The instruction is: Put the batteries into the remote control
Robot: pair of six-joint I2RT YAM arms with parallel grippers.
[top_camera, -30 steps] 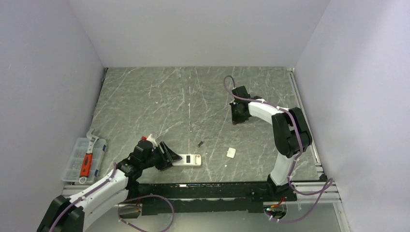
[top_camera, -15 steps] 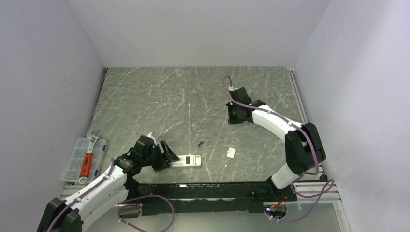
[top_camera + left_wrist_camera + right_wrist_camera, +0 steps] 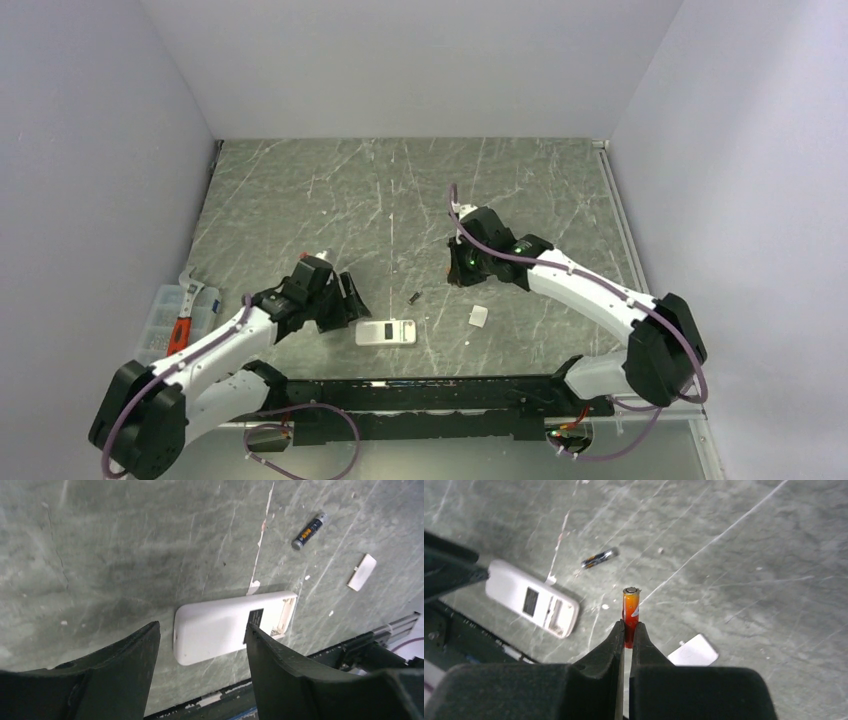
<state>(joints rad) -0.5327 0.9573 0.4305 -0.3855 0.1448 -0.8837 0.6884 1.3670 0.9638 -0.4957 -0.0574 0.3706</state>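
Note:
The remote control (image 3: 386, 332) lies back up near the front edge, with its battery bay open at the right end. It also shows in the left wrist view (image 3: 220, 630) and the right wrist view (image 3: 531, 598). My left gripper (image 3: 345, 305) is open and empty; its jaws (image 3: 201, 626) hover just left of the remote. My right gripper (image 3: 462, 268) is shut (image 3: 628, 627) on an orange battery (image 3: 630, 610) and holds it above the table. A dark battery (image 3: 414, 297) lies loose beyond the remote, seen in both wrist views (image 3: 310, 530) (image 3: 599, 558).
A small flat white square piece (image 3: 478, 316) lies right of the remote (image 3: 362, 572) (image 3: 692, 653). A clear organiser box with a red-handled wrench (image 3: 175, 330) sits at the front left. A black rail (image 3: 450, 385) runs along the near edge.
My right arm has swung left and nearer with the orange battery. My left gripper has drawn back from the remote's left end, up and to the left. The remote has not moved.

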